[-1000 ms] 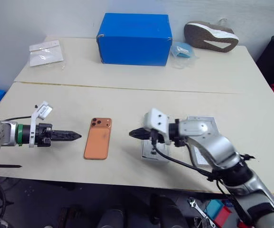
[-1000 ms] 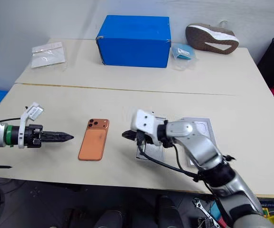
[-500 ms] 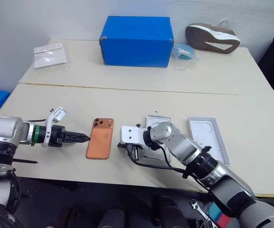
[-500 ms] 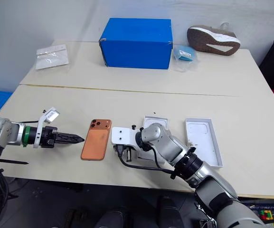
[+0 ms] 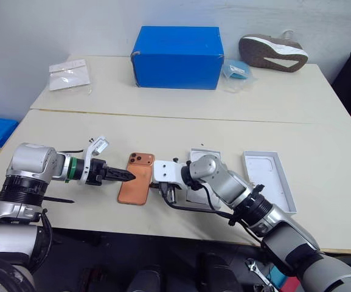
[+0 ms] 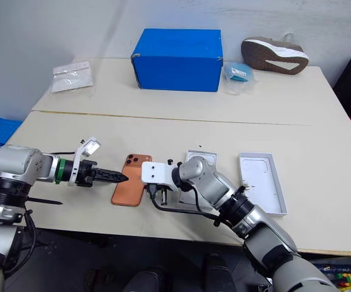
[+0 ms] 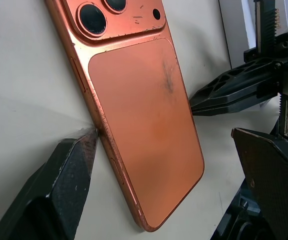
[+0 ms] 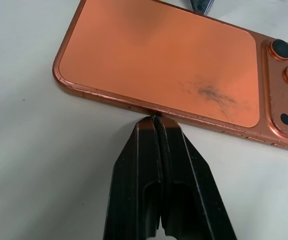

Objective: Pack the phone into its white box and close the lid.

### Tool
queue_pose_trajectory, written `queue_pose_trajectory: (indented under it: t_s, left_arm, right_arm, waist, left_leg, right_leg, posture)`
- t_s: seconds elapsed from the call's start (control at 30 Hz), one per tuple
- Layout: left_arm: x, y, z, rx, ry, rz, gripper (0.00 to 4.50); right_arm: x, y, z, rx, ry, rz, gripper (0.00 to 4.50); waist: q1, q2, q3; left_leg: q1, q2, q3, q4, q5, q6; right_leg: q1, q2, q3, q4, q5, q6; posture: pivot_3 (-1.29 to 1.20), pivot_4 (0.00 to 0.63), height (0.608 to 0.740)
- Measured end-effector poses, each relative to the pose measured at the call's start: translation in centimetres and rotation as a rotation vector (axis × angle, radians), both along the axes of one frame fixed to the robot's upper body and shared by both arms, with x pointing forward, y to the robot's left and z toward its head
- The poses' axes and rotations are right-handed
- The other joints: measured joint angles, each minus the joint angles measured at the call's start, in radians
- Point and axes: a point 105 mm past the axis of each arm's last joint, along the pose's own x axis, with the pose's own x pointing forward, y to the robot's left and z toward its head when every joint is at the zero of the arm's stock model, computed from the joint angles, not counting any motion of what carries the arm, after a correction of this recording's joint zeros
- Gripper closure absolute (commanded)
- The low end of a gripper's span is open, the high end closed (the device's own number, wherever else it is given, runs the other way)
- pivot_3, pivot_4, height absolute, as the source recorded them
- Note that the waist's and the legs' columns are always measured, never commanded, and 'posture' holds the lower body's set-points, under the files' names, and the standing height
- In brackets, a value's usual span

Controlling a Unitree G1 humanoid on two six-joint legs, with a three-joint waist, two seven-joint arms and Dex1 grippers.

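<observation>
We are still at the start — the phone [image 5: 134, 186] lies camera-side up near the worktop's [image 5: 163, 131] front edge, unpacked, between our released left hand [image 5: 126, 176] and clenched right hand [image 8: 156, 125], the white box [image 5: 201, 182] and lid [image 5: 272, 188] both empty.

White box [image 5: 198, 182] partly hidden behind right arm [image 5: 236, 191].

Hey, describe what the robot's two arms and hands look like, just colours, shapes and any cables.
Both arms are silver-grey metal with rounded joints and black sections. The left hand has slim black pointed fingers behind a green ring and a white bracket with a small tag. The right hand carries a white blocky housing with screws, and a black cable loops beneath its forearm.
</observation>
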Motion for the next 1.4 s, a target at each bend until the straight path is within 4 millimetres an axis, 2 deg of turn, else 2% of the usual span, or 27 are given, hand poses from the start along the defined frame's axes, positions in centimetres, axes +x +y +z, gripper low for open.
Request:
queue_pose_trajectory:
  t_s: [0.2,0.47,0.57,0.93,1.0,1.13,1.2,1.23,1.33,1.4]
  left_arm:
    - [-0.4,-0.1,0.2,-0.013,0.026,0.006,0.01]
    - [-1.5,-2.0,0.0,-0.116,0.117,-0.046,0.01]
    - [-1.5,-2.0,-0.2,-0.120,0.128,-0.039,0.55]
    - [-1.8,-1.8,-1.4,-0.122,0.202,-0.008,4.04]
    - [-1.6,-2.2,-1.0,-0.150,0.178,-0.017,4.39]
    - [-1.4,-1.8,-0.1,-0.176,0.156,0.019,4.39]
    - [-1.6,-2.2,1.1,-0.202,0.130,-0.001,4.39]
    - [-1.7,-2.4,1.6,-0.213,0.113,-0.017,4.39]
    - [-2.1,-3.7,3.1,-0.249,0.048,-0.079,4.39]
    - [-2.6,-5.2,3.3,-0.277,0.038,-0.131,4.39]
  right_arm:
    - [0.0,-0.1,0.0,-0.002,-0.002,0.001,4.50]
    - [0.0,0.2,0.1,0.003,-0.006,0.000,4.50]
    - [0.0,0.2,0.1,0.003,-0.006,-0.001,4.50]
    - [0.3,-0.1,0.3,0.024,-0.009,-0.020,4.50]
    - [0.4,-0.3,0.6,0.035,-0.007,-0.034,4.50]
    - [0.2,-0.4,2.4,0.082,-0.021,-0.030,4.50]
    - [0.1,-1.2,4.5,0.133,-0.042,-0.035,4.50]
    - [-0.1,-1.9,5.7,0.158,-0.051,-0.034,4.50]
    - [-1.2,-5.5,10.1,0.253,-0.090,-0.061,3.95]
    - [-2.5,-8.3,11.0,0.270,-0.076,-0.093,3.37]
  waist:
    - [-0.004,0.000,0.000]
    - [-0.007,-0.001,0.000]
    - [-0.007,-0.001,0.000]
    - [-0.027,-0.008,0.004]
    - [-0.027,-0.008,0.005]
    - [-0.030,-0.012,0.008]
    - [-0.029,-0.013,0.010]
    - [-0.028,-0.013,0.011]
    - [-0.017,-0.013,0.012]
    - [0.000,-0.013,0.012]
  left_leg:
    - [0.000,0.000,0.000,-0.001,0.000,0.000]
    - [-0.001,0.000,-0.001,-0.001,0.000,0.000]
    - [-0.001,0.000,-0.001,-0.001,0.000,0.000]
    - [-0.003,0.001,-0.001,-0.001,0.000,-0.001]
    - [-0.003,0.001,-0.001,-0.001,0.000,-0.001]
    - [-0.004,0.002,-0.001,-0.001,0.000,-0.003]
    - [-0.005,0.003,-0.002,-0.001,0.000,-0.003]
    - [-0.005,0.003,-0.002,-0.001,0.000,-0.004]
    - [-0.007,0.002,-0.008,-0.001,0.000,-0.003]
    - [-0.008,0.002,-0.011,-0.001,-0.001,-0.003]
  right_leg:
    - [0.000,0.000,0.000,0.000,0.000,0.000]
    - [-0.001,0.000,0.000,-0.001,0.000,0.000]
    - [-0.001,0.000,0.000,-0.001,0.000,0.000]
    - [-0.002,-0.001,0.000,-0.001,0.000,0.000]
    - [-0.003,-0.001,0.000,-0.001,0.000,0.000]
    - [-0.004,0.000,-0.001,-0.003,0.000,0.000]
    - [-0.005,0.000,-0.001,-0.003,0.000,0.000]
    - [-0.005,0.000,-0.001,-0.003,0.000,0.000]
    - [-0.003,0.000,-0.001,-0.005,0.000,0.000]
    - [-0.001,0.000,-0.001,-0.009,0.000,0.000]
  posture:
    - [0.00,0.150,0.740]
    - [0.00,0.150,0.740]
    - [0.00,0.150,0.740]
    - [0.00,0.150,0.740]
    - [0.00,0.150,0.740]
    - [0.00,0.150,0.740]
    - [0.00,0.150,0.740]
    - [0.00,0.150,0.740]
    - [0.00,0.150,0.740]
    - [0.00,0.150,0.740]
